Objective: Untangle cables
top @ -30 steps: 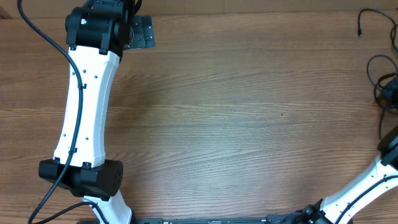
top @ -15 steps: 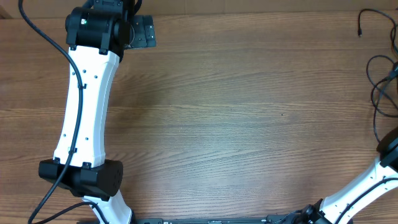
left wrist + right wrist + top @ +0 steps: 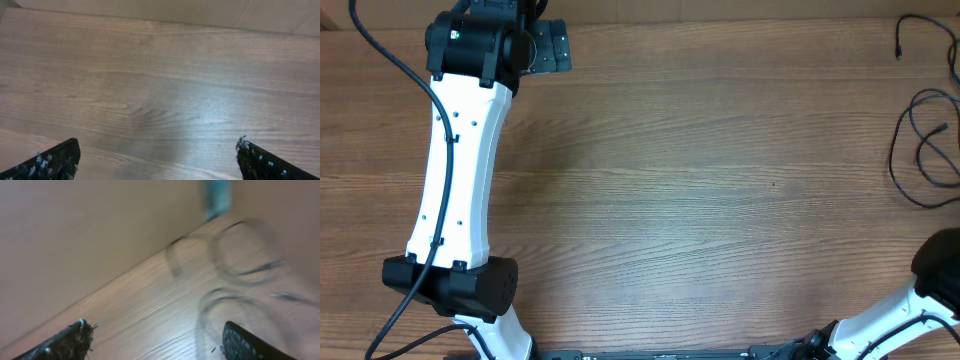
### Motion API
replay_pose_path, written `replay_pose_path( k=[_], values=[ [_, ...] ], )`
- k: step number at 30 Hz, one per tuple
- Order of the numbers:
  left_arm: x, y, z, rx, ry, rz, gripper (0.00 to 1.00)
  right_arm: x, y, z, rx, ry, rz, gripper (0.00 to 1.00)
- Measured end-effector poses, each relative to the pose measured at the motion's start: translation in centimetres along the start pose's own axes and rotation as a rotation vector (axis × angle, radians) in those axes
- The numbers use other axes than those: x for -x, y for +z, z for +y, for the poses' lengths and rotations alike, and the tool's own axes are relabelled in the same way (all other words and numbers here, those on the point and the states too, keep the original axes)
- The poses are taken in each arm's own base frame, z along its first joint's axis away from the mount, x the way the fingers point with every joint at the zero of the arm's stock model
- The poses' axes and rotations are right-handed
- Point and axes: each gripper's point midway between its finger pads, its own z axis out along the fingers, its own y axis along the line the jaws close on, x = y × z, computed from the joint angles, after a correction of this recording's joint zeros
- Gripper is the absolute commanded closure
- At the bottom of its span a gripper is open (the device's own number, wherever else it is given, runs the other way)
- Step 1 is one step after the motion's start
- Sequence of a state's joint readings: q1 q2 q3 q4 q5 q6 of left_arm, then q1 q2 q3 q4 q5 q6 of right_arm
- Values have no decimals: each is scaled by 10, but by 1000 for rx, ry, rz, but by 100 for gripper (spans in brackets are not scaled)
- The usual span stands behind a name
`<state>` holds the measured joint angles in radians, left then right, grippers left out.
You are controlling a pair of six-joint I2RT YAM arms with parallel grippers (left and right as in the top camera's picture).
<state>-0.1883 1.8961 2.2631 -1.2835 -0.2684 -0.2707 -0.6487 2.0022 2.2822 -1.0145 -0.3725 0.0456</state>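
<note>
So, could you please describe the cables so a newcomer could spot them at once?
In the overhead view, go to the right edge of the wooden table, beyond the white right arm. The cables lie there as thin black loose loops with a small plug end, far thinner than the thick black cable along the left arm.

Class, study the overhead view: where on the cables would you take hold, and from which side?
Probably the left arc of the big loop in the cables, taken from above on its open left side. There a single strand lies flat and alone on the table; further right the strands cross and run out of view.
</note>
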Motion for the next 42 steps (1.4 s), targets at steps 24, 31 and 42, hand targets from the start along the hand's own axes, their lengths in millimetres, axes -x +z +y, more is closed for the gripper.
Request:
replay_pose_path(
  k=[24,31,42],
  values=[
    [170,-181,-81,-419,3,-840,0,-130,-162,495,793,-762,-318,0],
    [142,-161,-53,-240,94,-716,0,-98,-177,436,612,-728,-321,0],
    [53,-119,9,-88,101,-630,0,-63,-227,272,530,-572,-594,0]
  ],
)
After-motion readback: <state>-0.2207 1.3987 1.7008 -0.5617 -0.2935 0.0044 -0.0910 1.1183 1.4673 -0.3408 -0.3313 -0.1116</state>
